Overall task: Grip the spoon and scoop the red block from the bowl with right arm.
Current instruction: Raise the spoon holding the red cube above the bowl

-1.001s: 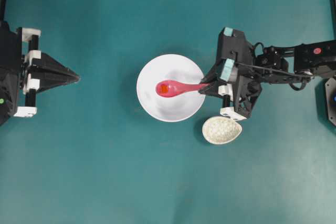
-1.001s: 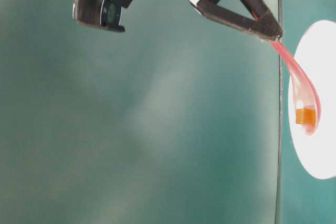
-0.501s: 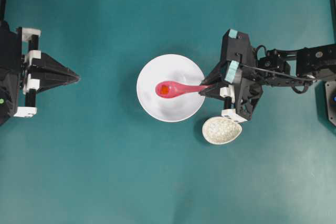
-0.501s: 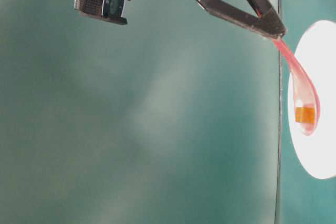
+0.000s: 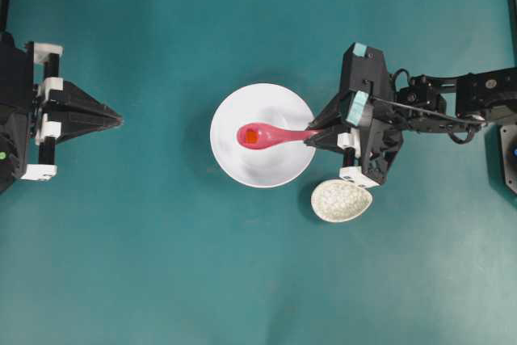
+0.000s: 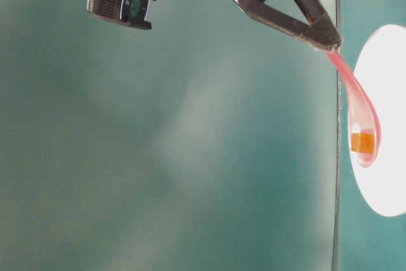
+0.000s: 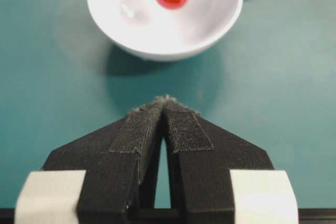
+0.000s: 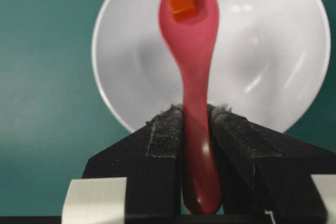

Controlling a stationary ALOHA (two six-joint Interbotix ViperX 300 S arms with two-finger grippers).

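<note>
Two padded black fingers of the right gripper (image 8: 195, 116) clamp our glossy pink spoon (image 8: 193, 72) by its handle, so the tiny red-orange cube (image 8: 182, 1) rides in the scoop ahead, over the round white bowl (image 5: 279, 171). Beside the gripper sits a speckled egg-shaped dish (image 5: 342, 200); opposite, the left gripper (image 7: 164, 109) rests closed.

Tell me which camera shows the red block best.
The right wrist view: the red block sits large and sharp in the spoon scoop. The left wrist view shows it smaller, at the frame's top. Overhead it is a tiny red patch; the table-level view shows only an orange side through the spoon.
</note>
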